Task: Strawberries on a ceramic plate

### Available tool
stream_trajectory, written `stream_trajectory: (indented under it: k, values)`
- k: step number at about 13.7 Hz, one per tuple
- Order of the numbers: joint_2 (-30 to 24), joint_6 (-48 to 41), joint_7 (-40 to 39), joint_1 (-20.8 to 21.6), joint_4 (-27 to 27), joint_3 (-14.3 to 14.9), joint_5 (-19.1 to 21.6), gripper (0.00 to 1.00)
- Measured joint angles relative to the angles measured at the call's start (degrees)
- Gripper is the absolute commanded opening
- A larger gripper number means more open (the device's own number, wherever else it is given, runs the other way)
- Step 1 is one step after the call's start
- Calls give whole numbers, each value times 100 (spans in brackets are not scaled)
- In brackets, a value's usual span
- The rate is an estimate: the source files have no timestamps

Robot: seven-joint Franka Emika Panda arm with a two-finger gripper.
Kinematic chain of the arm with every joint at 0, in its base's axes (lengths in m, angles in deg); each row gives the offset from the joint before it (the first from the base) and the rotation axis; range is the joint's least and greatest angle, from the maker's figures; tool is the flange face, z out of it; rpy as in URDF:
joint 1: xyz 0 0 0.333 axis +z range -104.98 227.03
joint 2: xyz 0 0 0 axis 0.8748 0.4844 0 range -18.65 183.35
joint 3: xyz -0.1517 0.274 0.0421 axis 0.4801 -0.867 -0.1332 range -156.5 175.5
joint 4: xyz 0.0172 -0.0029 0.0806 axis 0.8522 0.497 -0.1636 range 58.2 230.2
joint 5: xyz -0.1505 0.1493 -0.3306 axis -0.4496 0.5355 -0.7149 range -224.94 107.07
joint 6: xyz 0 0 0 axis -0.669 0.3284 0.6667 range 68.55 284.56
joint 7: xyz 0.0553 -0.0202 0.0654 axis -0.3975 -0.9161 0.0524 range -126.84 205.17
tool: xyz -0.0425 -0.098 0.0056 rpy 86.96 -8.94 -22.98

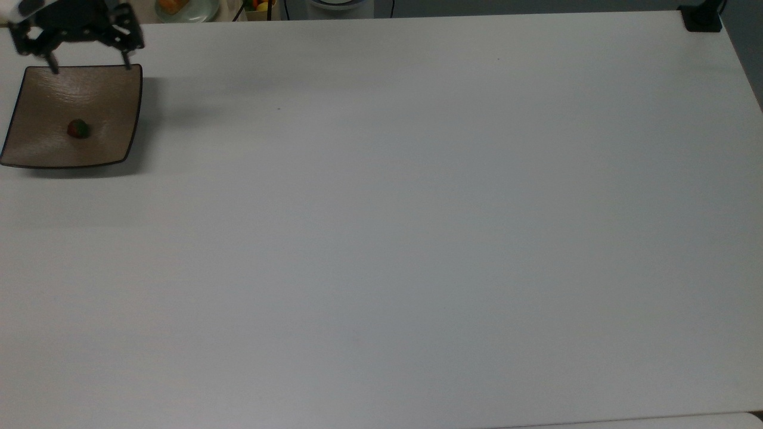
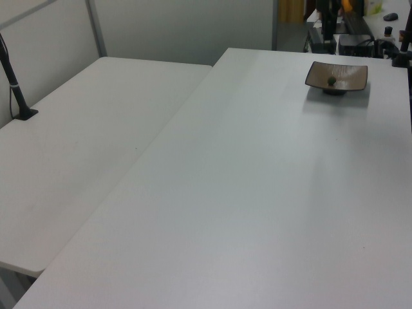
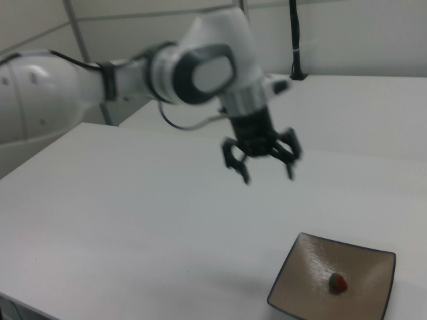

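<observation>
A single tiny red strawberry with a dark green cap [image 1: 78,128] is seen lying inside the square glossy brown ceramic plate [image 1: 113,83] in the upper left of the top view, on the white table [image 1: 417,238]. The black two-finger claw [image 3: 267,173] is held above the table with its fingers spread wide and nothing between them. The placement is judged complete. Little risk is left: the rounded fruit could be rolled toward the raised rim if the plate were bumped by the arm on a low pass.
</observation>
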Motion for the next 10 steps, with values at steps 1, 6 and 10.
stream_trajectory:
  k: [1, 6, 10]
  values:
    - [-216, -232, 220, 205, 1, -4, 208, 100]
    - [-740, -823, 1351, 797, 9, -10, 624, 100]
    - [-959, -1106, 2361, 1507, 38, -36, 839, 100]
